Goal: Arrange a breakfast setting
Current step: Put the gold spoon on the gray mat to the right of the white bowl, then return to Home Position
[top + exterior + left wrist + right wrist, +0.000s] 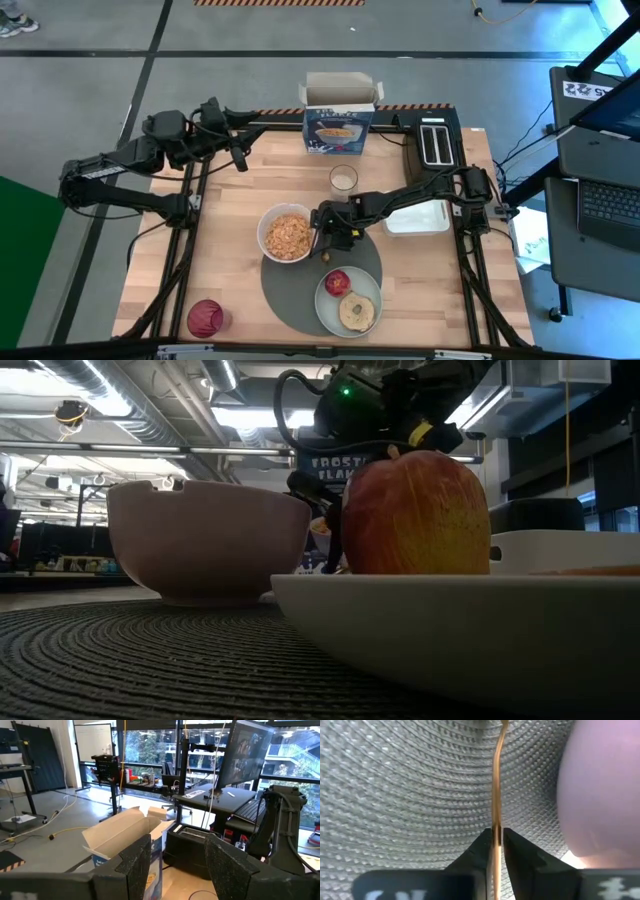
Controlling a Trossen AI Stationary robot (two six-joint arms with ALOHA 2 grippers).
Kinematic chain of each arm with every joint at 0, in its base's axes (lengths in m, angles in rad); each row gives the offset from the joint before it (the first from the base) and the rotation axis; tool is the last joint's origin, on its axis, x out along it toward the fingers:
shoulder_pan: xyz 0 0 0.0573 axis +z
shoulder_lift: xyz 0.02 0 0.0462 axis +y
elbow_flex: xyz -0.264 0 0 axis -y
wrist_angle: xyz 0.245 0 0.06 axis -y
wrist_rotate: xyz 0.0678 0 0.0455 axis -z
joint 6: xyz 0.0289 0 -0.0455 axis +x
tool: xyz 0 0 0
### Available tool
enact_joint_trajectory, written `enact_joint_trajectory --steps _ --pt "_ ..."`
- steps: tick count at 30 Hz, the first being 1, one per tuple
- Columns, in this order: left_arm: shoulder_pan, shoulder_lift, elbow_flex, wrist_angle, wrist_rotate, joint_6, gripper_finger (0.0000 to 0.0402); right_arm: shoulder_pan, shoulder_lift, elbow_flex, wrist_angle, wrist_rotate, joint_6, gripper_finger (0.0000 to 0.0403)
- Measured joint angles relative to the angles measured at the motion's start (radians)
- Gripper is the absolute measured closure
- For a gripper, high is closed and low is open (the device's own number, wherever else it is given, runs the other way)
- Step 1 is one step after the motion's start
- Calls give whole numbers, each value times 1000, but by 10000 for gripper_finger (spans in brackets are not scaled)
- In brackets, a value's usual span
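Right end effector [494, 845] is clamped on the gold spoon [497, 780], low over the dark-grey mat [405, 785], just beside the white bowl [287, 232] (cereal inside). Left end effector [177, 865] waits near the blue cereal box [339, 128], fingers apart. Spoon contact with mat appears likely, unconfirmed.

We see a robotics laboratory in an industrial-style office building. The wooden worktop [230, 230] stands on a polished concrete floor [90, 70] marked with hazard tape [278, 3]; exposed ceiling ducts [110, 385], a whiteboard [93, 740], monitor-laden desks [220, 797], trailing cables [60, 832] and a laptop [608, 205] surround it.
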Motion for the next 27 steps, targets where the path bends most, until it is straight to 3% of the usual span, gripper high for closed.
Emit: enact_joint_trajectory --steps 17,27 --pt "0 0 0 0 0 0 226 0 0 10 -6 -2 9 348" --pt "0 0 0 0 0 1 226 0 -27 11 -51 8 115 347"
